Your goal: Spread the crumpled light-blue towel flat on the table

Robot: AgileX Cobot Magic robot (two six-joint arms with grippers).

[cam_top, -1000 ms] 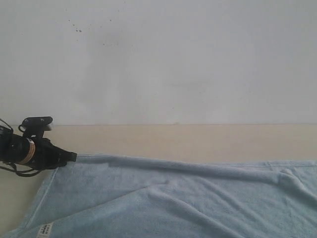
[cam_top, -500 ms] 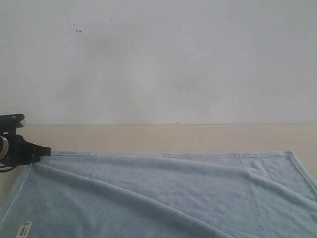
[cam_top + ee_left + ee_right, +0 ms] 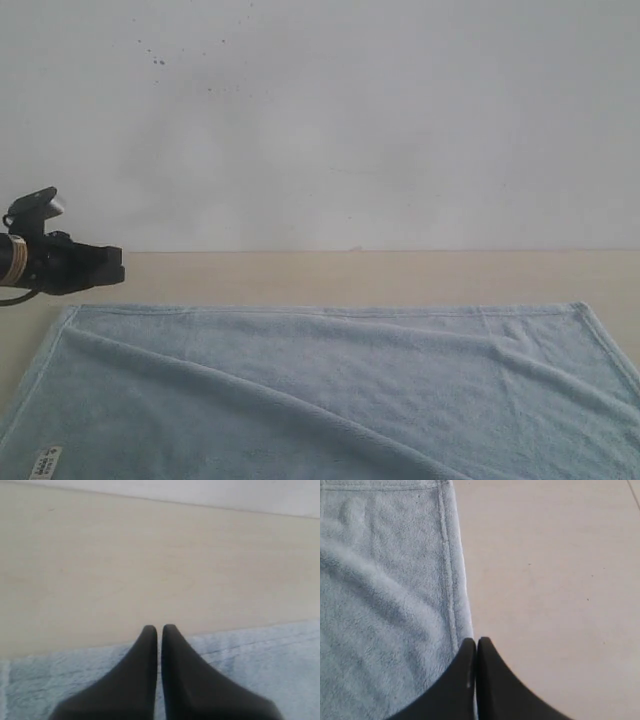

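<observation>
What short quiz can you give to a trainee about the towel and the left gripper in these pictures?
1. True or false: the left gripper holds a corner of the towel.
2. Where in the exterior view is the white label? A: at the towel's lower left corner. B: at its far right corner. C: in its middle.
3. Does the towel lie fully flat on the table? Say why.

Key
1. False: its fingers are shut on nothing, above the towel's edge.
2. A.
3. No: a long diagonal crease crosses it.
</observation>
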